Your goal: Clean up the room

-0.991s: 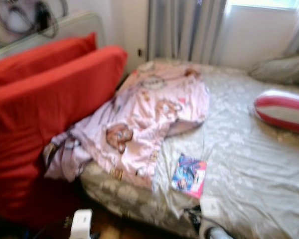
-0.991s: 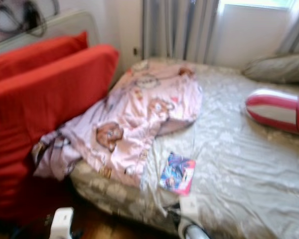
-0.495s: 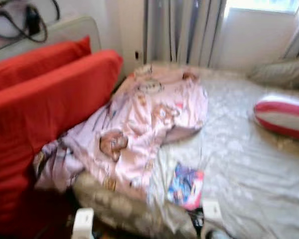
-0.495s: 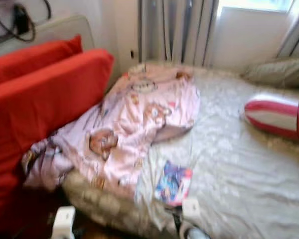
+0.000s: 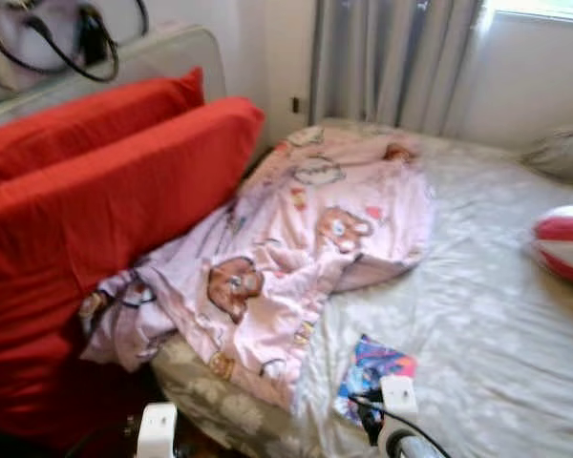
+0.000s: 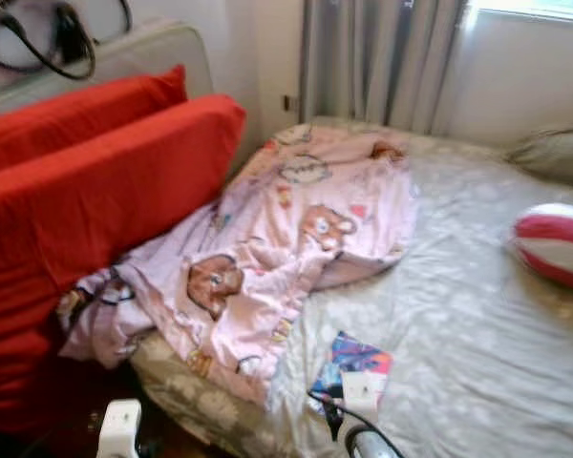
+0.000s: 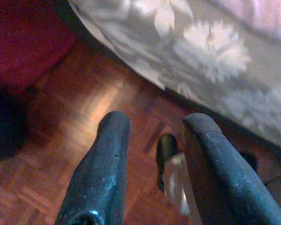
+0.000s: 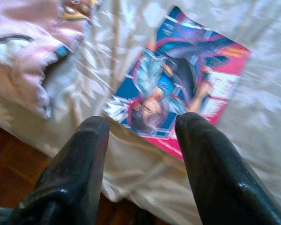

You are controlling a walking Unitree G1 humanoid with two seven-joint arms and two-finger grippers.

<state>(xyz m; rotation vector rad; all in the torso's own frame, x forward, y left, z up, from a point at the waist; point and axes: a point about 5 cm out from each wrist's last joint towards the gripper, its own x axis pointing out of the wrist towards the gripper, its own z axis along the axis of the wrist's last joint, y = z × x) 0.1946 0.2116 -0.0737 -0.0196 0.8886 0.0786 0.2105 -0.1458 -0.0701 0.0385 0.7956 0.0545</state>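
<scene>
- Right wrist view puts our right gripper (image 8: 140, 136), jaws apart, just above the booklet (image 8: 178, 98) on the bed (image 5: 497, 315).
- From the head views, the booklet lies at 6 o'clock near the bed's front edge; the pink blanket (image 5: 296, 239) is heaped at 10 o'clock against the red cushions (image 5: 95, 200).
- Our left gripper (image 7: 152, 164) hangs over the wooden floor (image 7: 61, 136), jaws apart.
- We judge the step to be reaching for the booklet; next comes lowering and closing on its edge.
</scene>
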